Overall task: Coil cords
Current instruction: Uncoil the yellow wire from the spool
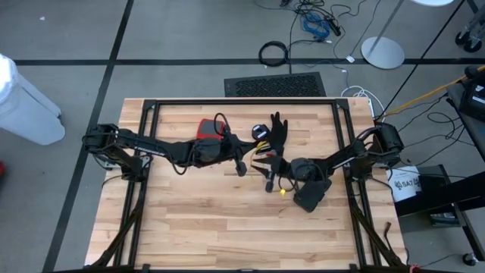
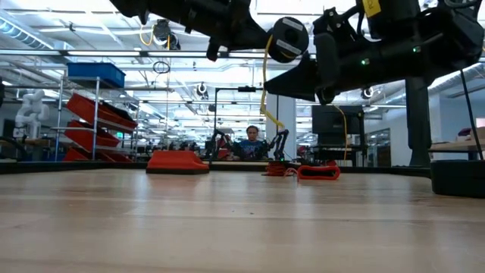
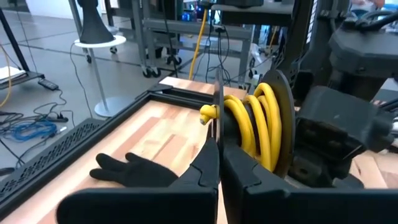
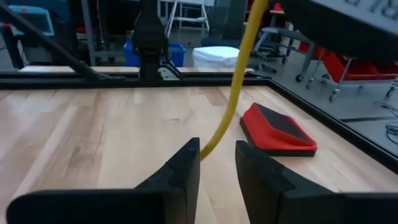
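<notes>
Thin yellow wire-like cord (image 3: 249,121) – light, springy, slippery: left tool (image 3: 219,168) clamps its reel rim; right tool (image 4: 217,163), parted, straddles the strand.

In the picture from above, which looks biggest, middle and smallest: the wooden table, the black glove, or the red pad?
1. Wooden table, by far the biggest.
2. Black glove and red pad look about alike; an arm hides part of the pad, so I won't rank them.
</notes>
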Motion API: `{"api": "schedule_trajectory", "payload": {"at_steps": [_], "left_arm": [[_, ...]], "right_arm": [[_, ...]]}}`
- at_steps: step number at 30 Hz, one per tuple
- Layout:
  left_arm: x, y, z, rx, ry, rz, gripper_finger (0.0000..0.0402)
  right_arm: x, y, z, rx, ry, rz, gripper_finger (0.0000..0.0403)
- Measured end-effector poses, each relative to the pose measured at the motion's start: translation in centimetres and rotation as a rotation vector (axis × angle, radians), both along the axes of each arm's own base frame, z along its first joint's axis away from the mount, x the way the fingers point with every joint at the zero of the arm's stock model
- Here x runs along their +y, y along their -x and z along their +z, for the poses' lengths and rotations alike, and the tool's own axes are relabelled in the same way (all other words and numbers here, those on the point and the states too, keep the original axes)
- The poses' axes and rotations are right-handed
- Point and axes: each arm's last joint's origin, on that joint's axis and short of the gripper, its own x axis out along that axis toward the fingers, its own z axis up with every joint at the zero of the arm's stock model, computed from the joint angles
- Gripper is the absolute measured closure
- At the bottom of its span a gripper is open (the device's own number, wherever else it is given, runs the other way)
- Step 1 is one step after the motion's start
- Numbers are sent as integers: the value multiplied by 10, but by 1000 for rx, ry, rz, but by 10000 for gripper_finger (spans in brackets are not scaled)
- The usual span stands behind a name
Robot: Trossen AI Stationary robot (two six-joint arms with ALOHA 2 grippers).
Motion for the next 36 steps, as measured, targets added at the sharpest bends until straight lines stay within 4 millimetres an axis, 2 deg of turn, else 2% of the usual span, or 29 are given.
{"api": "schedule_trajectory", "payload": {"at_steps": [8, 18, 21, 32, 36], "left_arm": [[0, 0, 1, -11, 0, 0, 401], [-1, -1, 4, -40, -9, -4, 401], [-1, 0, 2, -6, -48, 21, 401], [4, 8, -19, 277, -191, 164, 401], [3, 10, -22, 317, -198, 167, 401]], "right_arm": [[0, -5, 6, -31, -22, 16, 318], [-4, -13, 15, -57, -17, -1, 373], [-2, -13, 13, -40, -13, 4, 396], [11, -11, 19, -102, -16, 42, 401], [11, -10, 18, -83, 1, -34, 401]]}}
